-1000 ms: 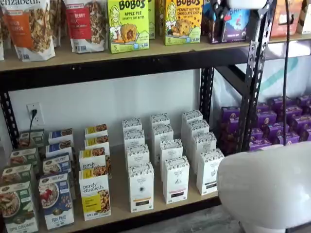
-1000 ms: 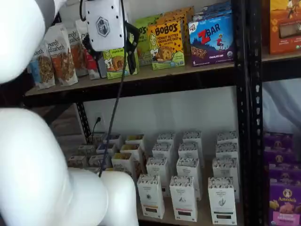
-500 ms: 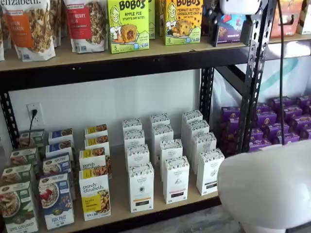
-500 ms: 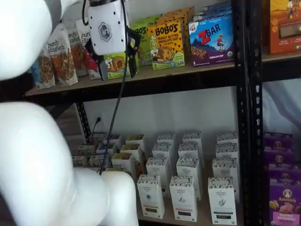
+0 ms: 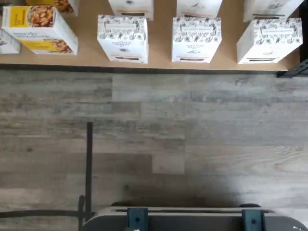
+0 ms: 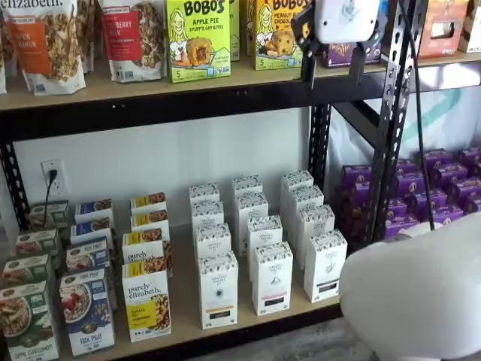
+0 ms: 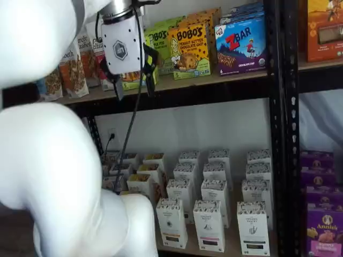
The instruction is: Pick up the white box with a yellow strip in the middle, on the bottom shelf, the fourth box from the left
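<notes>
Lowered since before, gripper (image 7: 132,88), fingers parted, hangs by Bobo's boxes (image 6: 198,39), well above white box (image 6: 219,289).

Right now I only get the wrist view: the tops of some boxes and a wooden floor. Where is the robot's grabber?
Observer: The gripper hangs high, level with the upper shelf, well above the bottom shelf.
Operator: Is it holding anything?
Observer: No. Its two black fingers stand apart with nothing between them.
Operator: Which box has the yellow strip?
Observer: The white box at the front of its row, next to the purely elizabeth box. The strip sits low on its front face.
</notes>
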